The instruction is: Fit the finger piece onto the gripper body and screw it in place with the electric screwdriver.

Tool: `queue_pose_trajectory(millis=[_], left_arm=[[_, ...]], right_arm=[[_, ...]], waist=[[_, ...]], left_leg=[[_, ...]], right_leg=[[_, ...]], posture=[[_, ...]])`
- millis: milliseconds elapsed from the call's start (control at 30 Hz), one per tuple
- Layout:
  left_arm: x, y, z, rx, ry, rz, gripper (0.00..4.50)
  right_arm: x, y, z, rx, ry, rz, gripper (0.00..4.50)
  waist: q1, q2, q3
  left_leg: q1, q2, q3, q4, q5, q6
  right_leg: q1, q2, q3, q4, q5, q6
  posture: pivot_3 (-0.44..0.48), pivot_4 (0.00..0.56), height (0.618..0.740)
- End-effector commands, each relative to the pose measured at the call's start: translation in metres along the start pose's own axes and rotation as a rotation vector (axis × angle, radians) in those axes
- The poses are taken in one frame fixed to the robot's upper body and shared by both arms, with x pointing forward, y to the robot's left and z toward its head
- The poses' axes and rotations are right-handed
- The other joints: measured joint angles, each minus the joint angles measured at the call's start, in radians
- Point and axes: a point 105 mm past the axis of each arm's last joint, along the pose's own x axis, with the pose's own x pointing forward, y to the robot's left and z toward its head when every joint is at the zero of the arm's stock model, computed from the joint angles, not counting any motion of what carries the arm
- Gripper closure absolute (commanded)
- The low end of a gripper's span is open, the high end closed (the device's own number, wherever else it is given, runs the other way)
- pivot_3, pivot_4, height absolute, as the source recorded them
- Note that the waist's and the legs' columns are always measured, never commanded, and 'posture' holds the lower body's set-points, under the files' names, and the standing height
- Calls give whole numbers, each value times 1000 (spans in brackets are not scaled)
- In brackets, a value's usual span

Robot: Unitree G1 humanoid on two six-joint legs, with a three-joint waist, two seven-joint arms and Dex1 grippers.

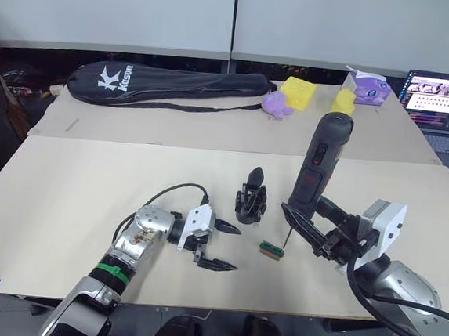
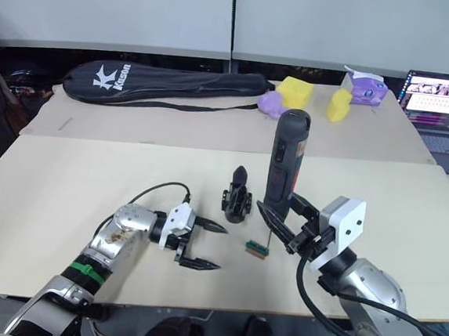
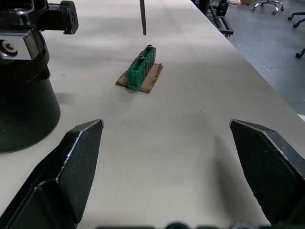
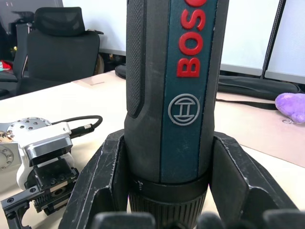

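We see the right claw (image 1: 311,225) clamped on the electric screwdriver (image 1: 319,162), upright, center-right of frame, bit near a green block (image 1: 271,251). Left claw (image 1: 225,247) spread apart, empty, lower center; gripper body (image 1: 251,195) stands mid-frame on the surface (image 1: 89,188).

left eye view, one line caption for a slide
Right gripper holds the electric screwdriver upright, bit over a small green block; open left gripper waits beside the gripper body.

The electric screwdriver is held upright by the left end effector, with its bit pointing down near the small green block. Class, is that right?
Not quite. The electric screwdriver is held by the right end effector, not the left; the left eye view shows this. The left end effector is open and holds nothing. The bit does point down near the small green block.
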Motion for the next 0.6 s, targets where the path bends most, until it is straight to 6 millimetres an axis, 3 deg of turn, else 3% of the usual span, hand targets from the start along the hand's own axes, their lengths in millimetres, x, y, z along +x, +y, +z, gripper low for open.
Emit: queue_pose_trajectory(millis=[33, 600], left_arm=[[1, 5, 16, 49, -32, 0, 0], [6, 4, 22, 52, -40, -8, 0]], right_arm=[[1, 5, 16, -43, -69, 17, 2572], [-4, 8, 8, -33, -63, 18, 2572]], waist=[[0, 0, 0], [0, 0, 0]], left_leg=[[0, 0, 0, 0, 0, 0], [0, 0, 0, 0, 0, 0]], right_leg=[[0, 0, 0, 0, 0, 0], [0, 0, 0, 0, 0, 0]], posture=[[0, 150, 723], [0, 150, 723]])
